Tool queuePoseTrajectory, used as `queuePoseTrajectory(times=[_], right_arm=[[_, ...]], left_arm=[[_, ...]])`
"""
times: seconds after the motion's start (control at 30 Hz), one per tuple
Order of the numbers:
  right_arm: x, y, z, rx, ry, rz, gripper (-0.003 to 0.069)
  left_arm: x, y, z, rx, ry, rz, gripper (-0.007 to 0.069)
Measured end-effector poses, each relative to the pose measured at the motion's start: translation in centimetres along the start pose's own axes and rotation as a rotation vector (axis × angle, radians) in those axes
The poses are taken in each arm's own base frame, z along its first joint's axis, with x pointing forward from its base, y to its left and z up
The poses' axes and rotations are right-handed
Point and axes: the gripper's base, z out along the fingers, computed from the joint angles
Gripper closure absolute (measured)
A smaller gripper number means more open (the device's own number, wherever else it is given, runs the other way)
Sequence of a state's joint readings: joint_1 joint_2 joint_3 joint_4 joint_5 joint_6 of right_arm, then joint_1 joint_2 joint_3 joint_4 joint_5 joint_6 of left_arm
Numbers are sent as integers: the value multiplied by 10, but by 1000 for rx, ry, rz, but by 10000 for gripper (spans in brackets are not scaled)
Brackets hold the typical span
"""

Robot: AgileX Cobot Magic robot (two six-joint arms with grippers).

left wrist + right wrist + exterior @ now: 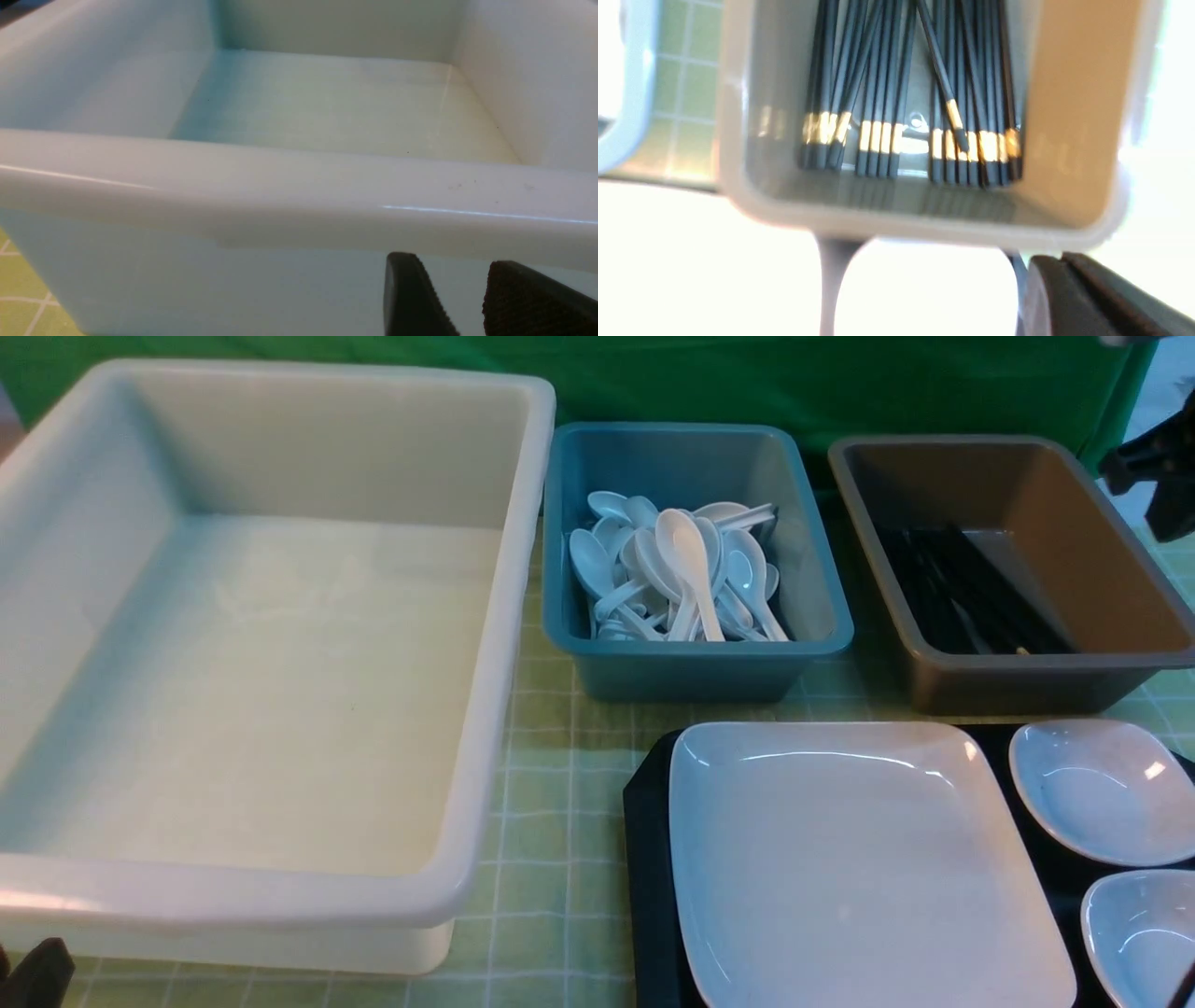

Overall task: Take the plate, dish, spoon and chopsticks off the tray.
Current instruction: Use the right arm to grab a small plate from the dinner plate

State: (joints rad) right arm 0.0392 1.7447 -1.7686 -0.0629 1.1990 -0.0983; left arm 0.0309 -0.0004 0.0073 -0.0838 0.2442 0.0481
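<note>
Right gripper point(1057, 262): fingers pressed together, holding nothing, raised near the right rim of the brown bin point(1064, 93). Left gripper point(451, 263): fingers apart with a clear gap, nothing between them, low at the near-left of the counter point(551, 784), just in front of the near wall of the white tub point(280, 196). Contact with the wall can't be told.

Brown bin holds the chopsticks point(878, 84): black with gold bands, more than a dozen, too blurred for an exact count. They lie side by side along the bin's length, front to back. One stick point(938, 70) crosses the others at a slant.

1 teal bin point(691, 658) sits between tub and brown bin, with a heap of white spoons point(686, 560), a dozen or more. The top one has its bowl far and its handle toward the near side. Which is the task's spoon can't be told.

1 tray point(649, 859) at near right, partly out of frame. On it are 1 plate point(840, 859), lying flat on the left part, and 2 small dishes, one far point(1102, 793) and one near point(1144, 933), just right of the plate.
</note>
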Motion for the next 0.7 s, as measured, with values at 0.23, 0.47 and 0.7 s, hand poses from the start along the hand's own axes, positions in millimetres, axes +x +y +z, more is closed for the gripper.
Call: queuePoseTrajectory(times=[0.23,0.47,0.7], right_arm=[[79,7,-54,-5,14,41,661],[177,21,-29,-20,107,128,653],[235,31,11,-38,314,112,615]], left_arm=[[0,0,0,0,0,0,401],[0,0,0,0,0,0,401],[0,0,0,0,0,0,401]])
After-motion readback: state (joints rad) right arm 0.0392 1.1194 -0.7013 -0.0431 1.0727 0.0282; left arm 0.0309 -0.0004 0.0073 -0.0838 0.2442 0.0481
